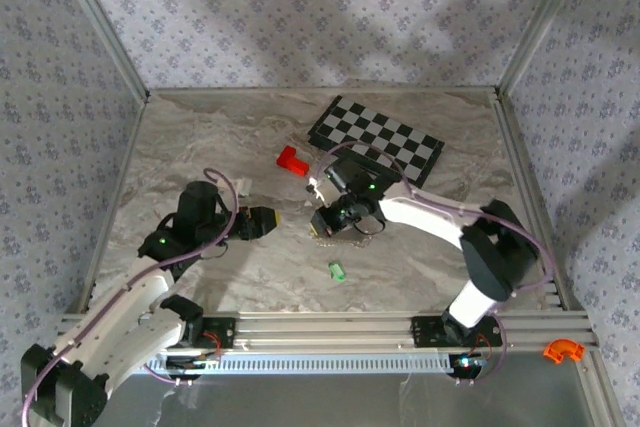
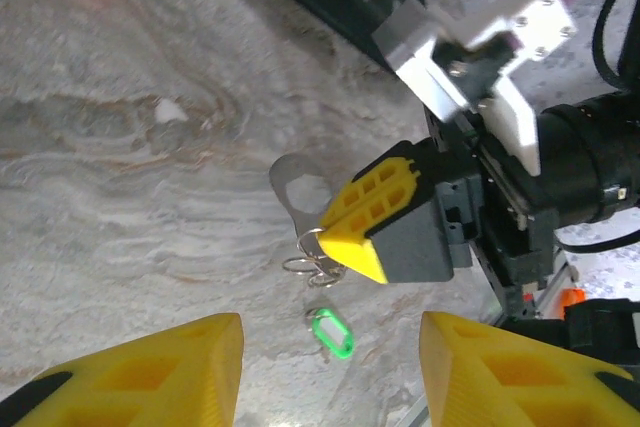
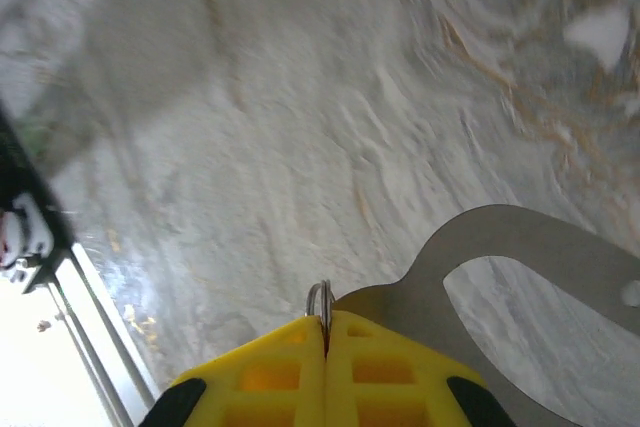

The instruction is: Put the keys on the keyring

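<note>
Threading not yet begun: right gripper (image 3: pixel 325 335), fingers pressed together, pinches the keyring (image 2: pixel 311 263); the green key lies loose on the surface (image 1: pixel 220 147) nearby; left gripper (image 1: pixel 262 220) fingers spread, empty

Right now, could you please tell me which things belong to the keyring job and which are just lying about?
Job: green key; keyring, pinched in the right tool.
Lying about: red block; chessboard; orange piece.
</note>
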